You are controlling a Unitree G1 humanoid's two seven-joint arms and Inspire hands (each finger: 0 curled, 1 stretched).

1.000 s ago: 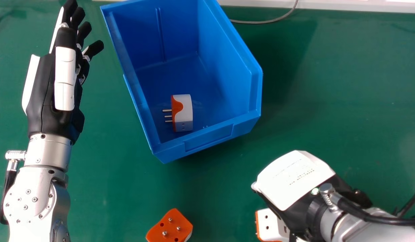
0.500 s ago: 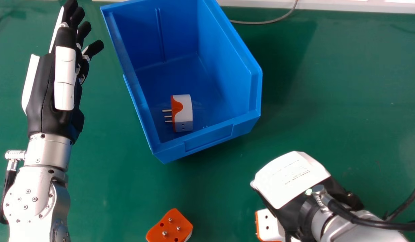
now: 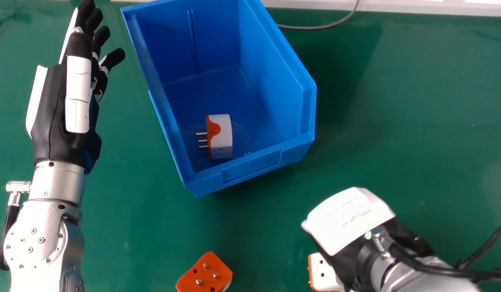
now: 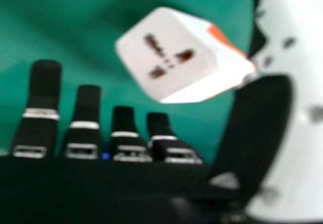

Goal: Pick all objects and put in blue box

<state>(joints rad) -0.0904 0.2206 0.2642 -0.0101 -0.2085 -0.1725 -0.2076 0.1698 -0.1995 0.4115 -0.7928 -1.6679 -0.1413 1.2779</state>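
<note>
On the green desk (image 3: 396,121), the blue box (image 3: 252,167) stands open-topped, its near wall between the plug adapter (image 3: 222,136) lying inside and the two outside. Left of it is the left hand (image 3: 52,113), fingers extended, empty. The right hand (image 3: 350,219), at the head view's lower right, is open with nothing gripped; its back hides part of the white-and-orange adapter (image 3: 327,280). Whether the thumb touches that one, I cannot tell. The prongs-up adapter (image 3: 204,272) lies well left of it. Beyond the box's right side curves a thin grey cable (image 3: 315,27).
</note>
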